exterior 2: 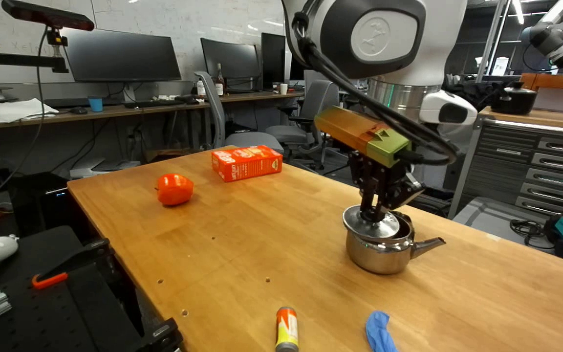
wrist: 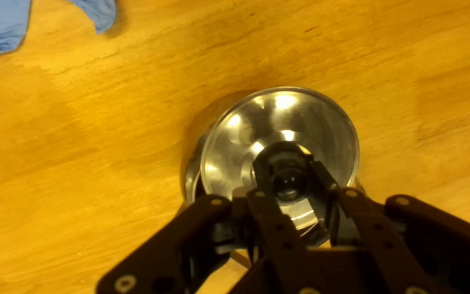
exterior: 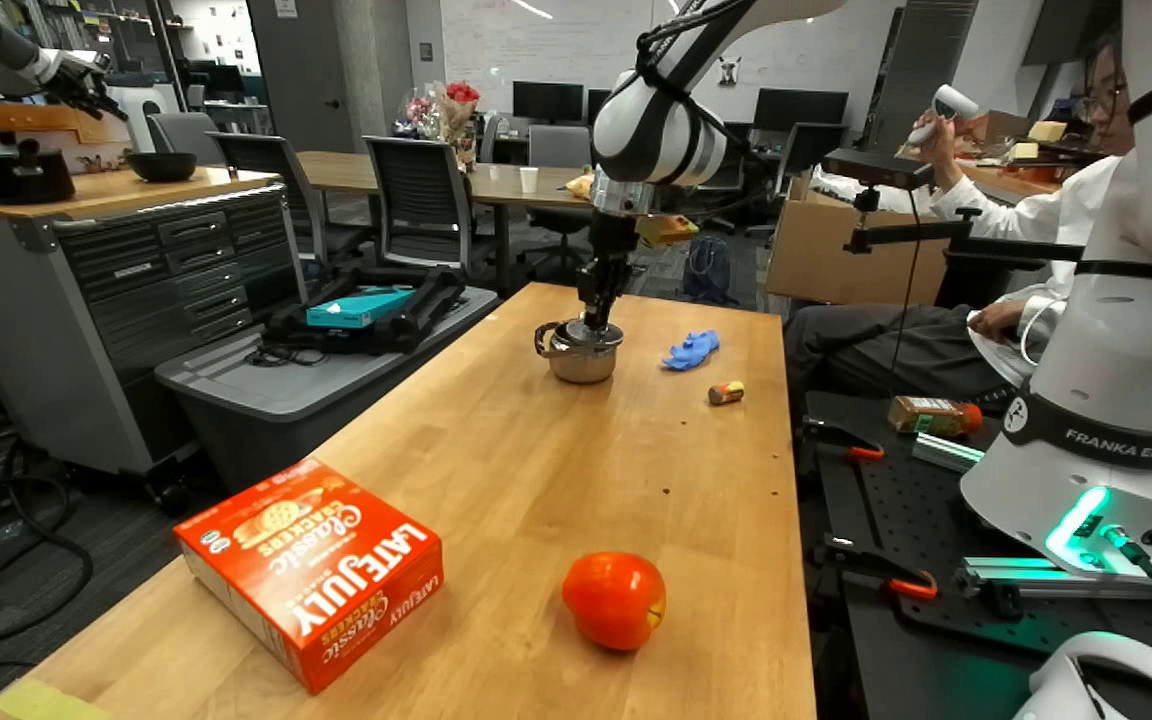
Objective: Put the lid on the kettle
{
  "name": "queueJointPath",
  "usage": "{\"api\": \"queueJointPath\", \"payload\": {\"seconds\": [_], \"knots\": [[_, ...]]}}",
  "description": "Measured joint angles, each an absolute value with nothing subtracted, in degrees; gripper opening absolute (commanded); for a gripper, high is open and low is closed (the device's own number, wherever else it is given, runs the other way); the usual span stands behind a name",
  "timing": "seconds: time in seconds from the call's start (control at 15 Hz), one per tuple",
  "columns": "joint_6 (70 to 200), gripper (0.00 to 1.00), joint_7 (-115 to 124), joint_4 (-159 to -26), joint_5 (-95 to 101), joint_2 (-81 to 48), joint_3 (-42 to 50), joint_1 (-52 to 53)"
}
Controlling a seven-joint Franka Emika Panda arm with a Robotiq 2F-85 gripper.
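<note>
In an exterior view:
– Table (exterior: 536, 460), wooden
– Kettle (exterior: 584, 365), small, metal; standing upright near the table's far end
– Lid (exterior: 608, 337), round, silvery; held at the mouth of the kettle
– Gripper (exterior: 594, 320), black; clamped on the lid
– Robot arm (exterior: 658, 150), white and grey; above the kettle
– Glove (exterior: 691, 350), blue, crumpled; to the right of the kettle in the picture, apart from it
– Cylinder (exterior: 726, 393), small, lying on its side; near the glove
– Cracker box (exterior: 326, 570), red, lying flat; at the table's near end, well apart from the kettle
– Tomato (exterior: 614, 600), red-orange; apart from the cracker box

In an exterior view:
– Spout (exterior 2: 428, 248) of the kettle, pointing right in the picture
– Lid, off-centre over the kettle, slightly tilted; part of the opening uncovered on the spout side; whether its edge touches the rim, cannot be told
– Gripper, pointing down, tips at the middle of the lid
– Cylinder, orange and yellow, and glove, in the foreground, apart
– Tomato and cracker box, at the back

In the wrist view:
– Lid, seen from above, hiding most of the kettle; the kettle's rim showing past the lid's left edge
– Knob (wrist: 290, 185), dark, between the fingers (wrist: 324, 179) of the gripper
– Glove, at the upper left corner, partly cut off
</note>
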State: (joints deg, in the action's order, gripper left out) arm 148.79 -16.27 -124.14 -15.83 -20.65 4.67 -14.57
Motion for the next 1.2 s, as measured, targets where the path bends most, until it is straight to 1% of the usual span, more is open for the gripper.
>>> {"api": "queueJointPath", "payload": {"seconds": [0.53,1.2], "knots": [[148.9,0.15,-16.3,-124.1,-13.2,-20.4,1.7,-12.9],[149.0,0.15,-16.3,-123.7,-13.3,-18.5,2.3,-14.7]]}}
